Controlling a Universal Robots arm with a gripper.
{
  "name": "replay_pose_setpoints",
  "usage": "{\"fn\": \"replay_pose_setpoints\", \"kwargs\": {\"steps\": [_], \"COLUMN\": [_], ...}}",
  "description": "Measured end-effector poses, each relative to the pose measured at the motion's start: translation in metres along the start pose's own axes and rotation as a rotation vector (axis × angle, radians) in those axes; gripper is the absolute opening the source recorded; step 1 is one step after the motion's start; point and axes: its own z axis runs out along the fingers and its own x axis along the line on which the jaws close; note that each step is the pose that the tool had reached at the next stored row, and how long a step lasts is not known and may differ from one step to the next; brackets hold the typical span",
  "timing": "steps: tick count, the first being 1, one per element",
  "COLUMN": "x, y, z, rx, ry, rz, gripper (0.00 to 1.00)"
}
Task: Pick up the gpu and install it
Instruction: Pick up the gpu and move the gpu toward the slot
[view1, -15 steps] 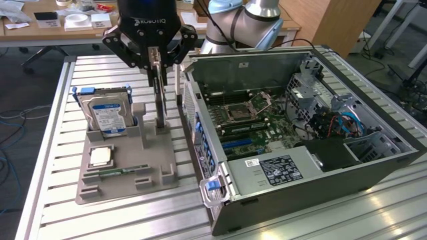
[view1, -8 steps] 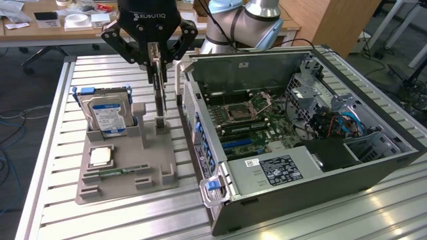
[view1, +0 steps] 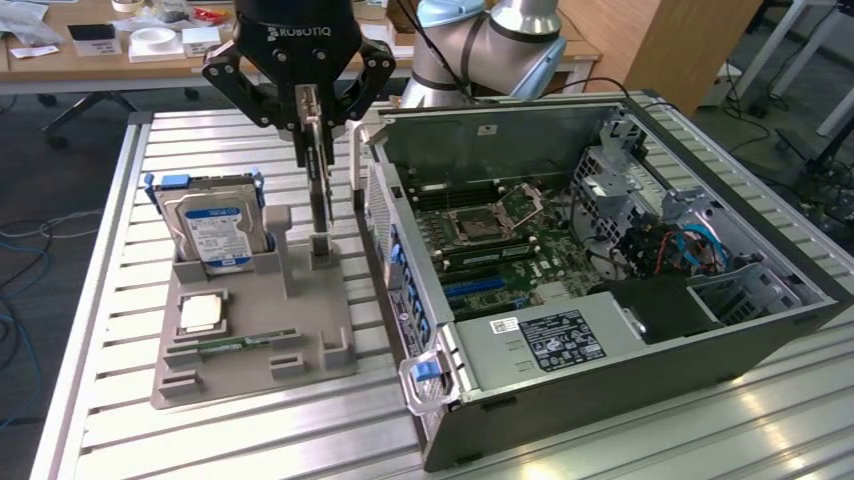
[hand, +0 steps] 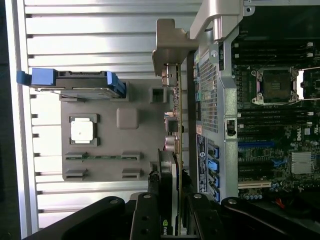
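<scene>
The gpu (view1: 319, 195) hangs upright and edge-on, a thin card with a silvery bracket end (hand: 172, 45). My gripper (view1: 312, 125) is shut on its upper edge, one finger on each face. The card's lower end sits right at the slotted post of the grey holder (view1: 254, 340); whether it touches I cannot tell. In the wrist view the gpu (hand: 172, 125) runs as a narrow strip between the holder (hand: 112, 165) and the wall of the open computer case (hand: 215, 100), with my gripper (hand: 171, 175) clamped around it.
The holder also carries a silver hard drive with a blue label (view1: 214, 230), a square processor (view1: 200, 313) and a RAM stick (view1: 240, 343). The open case (view1: 641, 330) lies at the exterior view's right, motherboard (view1: 514, 245) exposed. All rest on a slatted metal table (view1: 120, 440).
</scene>
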Motion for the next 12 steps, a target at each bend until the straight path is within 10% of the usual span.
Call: {"fn": "replay_pose_setpoints", "kwargs": {"steps": [12], "x": [-0.016], "y": [0.0009], "z": [0.0002], "rx": [0.0001], "ry": [0.0001], "rz": [0.000], "gripper": [0.27]}}
